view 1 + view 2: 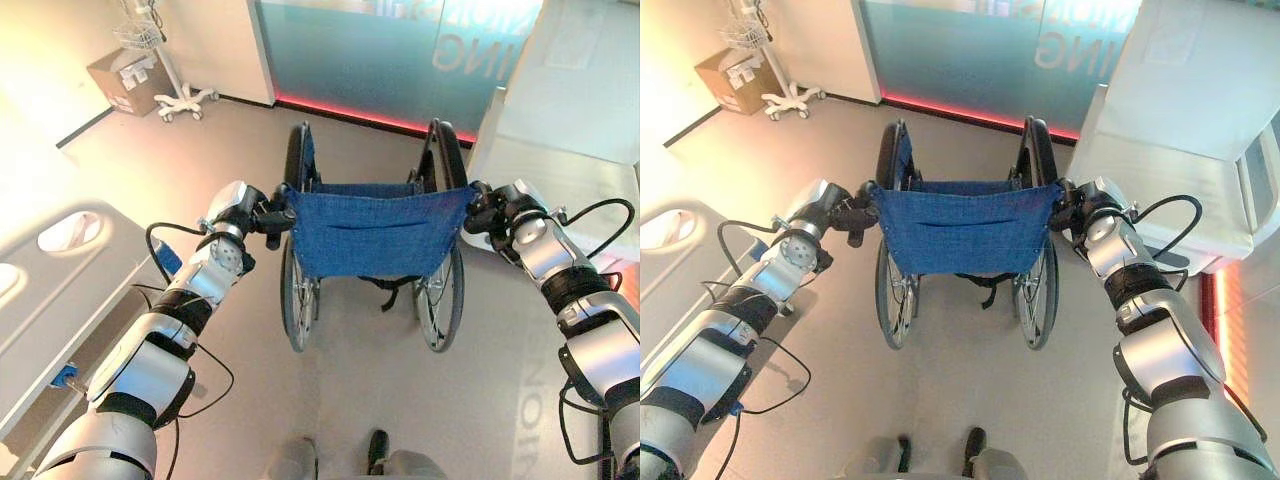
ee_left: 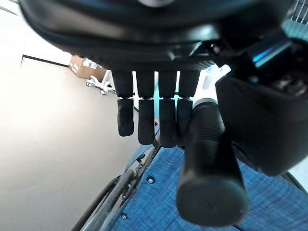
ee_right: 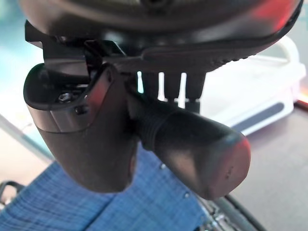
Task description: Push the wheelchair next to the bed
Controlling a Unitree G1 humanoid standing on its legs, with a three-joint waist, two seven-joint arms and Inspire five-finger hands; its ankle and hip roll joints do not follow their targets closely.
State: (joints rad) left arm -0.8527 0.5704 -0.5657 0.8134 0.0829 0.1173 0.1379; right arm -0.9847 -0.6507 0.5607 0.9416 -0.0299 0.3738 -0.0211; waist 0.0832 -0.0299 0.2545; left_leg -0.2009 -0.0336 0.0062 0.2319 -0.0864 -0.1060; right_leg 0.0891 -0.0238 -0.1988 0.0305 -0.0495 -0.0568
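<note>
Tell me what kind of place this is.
Probably a hospital room or care ward: a wheelchair with a blue cloth back, a bed with white side rails, and a wheeled equipment stand by the wall.

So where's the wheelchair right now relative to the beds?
In the eye views the wheelchair stands mid-floor straight ahead, between the bed on the robot's left and another bed on its right, each hand curled round a push handle.
</note>
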